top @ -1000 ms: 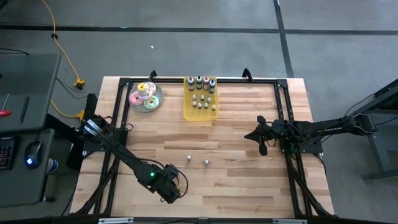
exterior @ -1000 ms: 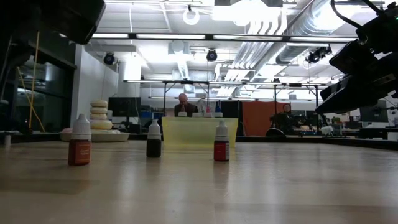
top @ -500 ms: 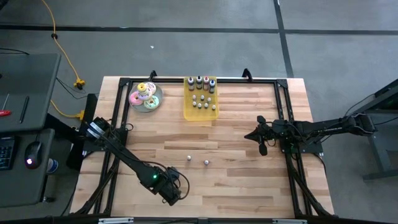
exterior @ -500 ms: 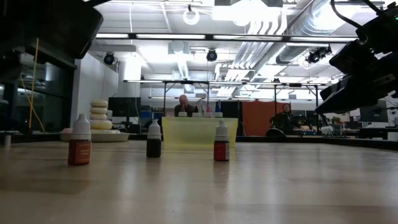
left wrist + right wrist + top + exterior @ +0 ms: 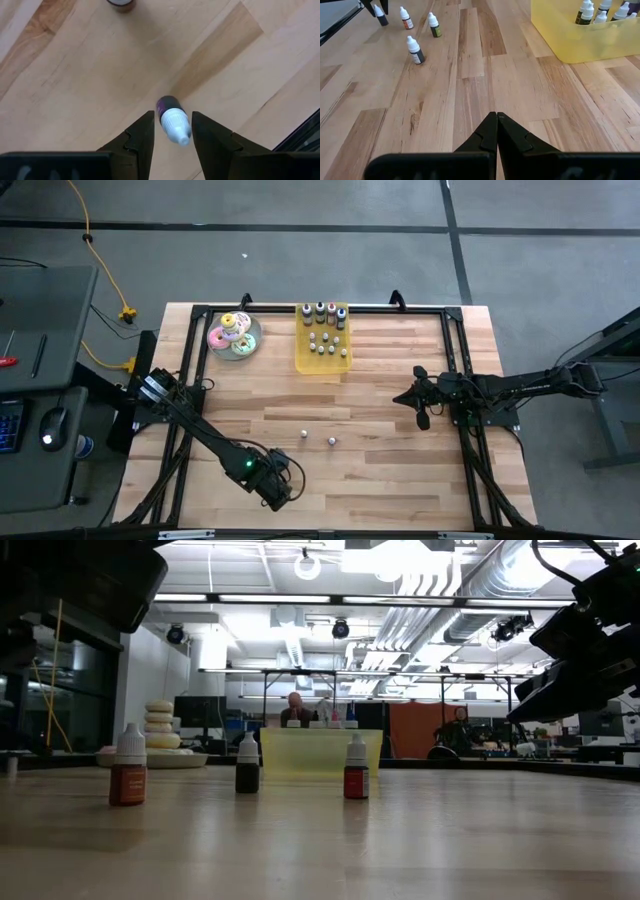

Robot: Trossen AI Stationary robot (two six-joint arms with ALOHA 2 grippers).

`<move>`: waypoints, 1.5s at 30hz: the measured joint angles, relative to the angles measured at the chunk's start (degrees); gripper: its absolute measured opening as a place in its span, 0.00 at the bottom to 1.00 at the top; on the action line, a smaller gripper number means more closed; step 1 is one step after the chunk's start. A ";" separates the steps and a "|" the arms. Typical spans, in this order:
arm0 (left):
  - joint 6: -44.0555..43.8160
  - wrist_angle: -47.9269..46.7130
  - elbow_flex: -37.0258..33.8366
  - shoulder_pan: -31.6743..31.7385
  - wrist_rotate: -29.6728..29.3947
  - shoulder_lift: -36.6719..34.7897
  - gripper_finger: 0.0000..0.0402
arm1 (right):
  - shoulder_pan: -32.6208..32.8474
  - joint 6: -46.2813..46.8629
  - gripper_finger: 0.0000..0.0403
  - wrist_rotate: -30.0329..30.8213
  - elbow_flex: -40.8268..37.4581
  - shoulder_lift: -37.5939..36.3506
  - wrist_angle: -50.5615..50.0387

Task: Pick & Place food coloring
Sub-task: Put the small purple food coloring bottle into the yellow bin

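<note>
- Dark fingers of the left gripper (image 5: 171, 131) stand apart around a purple-bodied, white-capped food coloring bottle (image 5: 172, 119) near the table's front edge, seemingly lined up for a grasp.
- Wooden table (image 5: 400, 470) carries more loose bottles nearby (image 5: 331, 441), standing upright and apparently awaiting collection.
- Yellow tray (image 5: 322, 362) at the back holds the other bottles, beside a plate of donuts (image 5: 233, 336).
- Right gripper (image 5: 496, 125), fingers pressed together, waits over the table's right side.
- No label text is readable.
</note>
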 joint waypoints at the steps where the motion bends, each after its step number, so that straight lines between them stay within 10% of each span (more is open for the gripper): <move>1: -0.01 -0.01 0.00 0.00 0.00 0.00 0.32 | 0.00 0.00 0.00 0.00 0.02 0.01 -0.01; 30: 7.38 -9.71 6.76 0.77 1.37 -0.07 0.12 | -0.01 0.00 0.00 0.00 0.01 0.00 0.00; 45: 20.18 -24.70 19.96 2.46 -12.57 -10.51 0.12 | 0.00 0.00 0.00 0.00 0.02 0.01 0.02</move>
